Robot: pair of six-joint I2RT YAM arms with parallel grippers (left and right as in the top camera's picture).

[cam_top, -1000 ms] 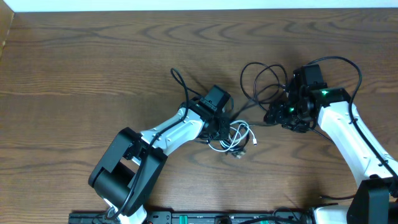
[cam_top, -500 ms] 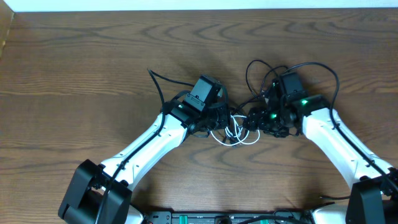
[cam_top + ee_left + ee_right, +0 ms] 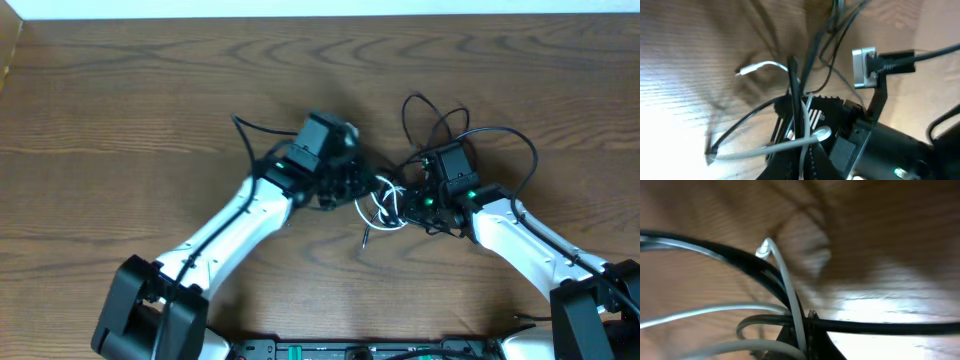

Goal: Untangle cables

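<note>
Left gripper (image 3: 352,186) sits at table centre, tip pointing toward the right gripper (image 3: 408,200), the two close, only the cables (image 3: 385,208) between them. Left jaw state: shut, own fingers blurred and dark at the bottom of the left wrist view, with black and white strands running down into them. Right gripper is pinched narrow on the cables: in the right wrist view a white strand (image 3: 785,280) and black strands fan out from one point at its dark tip. Cables are bunched mid-table (image 3: 120,100), white loops in the gap between the grippers, one loose end (image 3: 365,238) trailing toward the near edge. Thin black loops (image 3: 440,118) spread out on the far side of the right gripper. Both wrist views motion-blurred; knots not readable.
</note>
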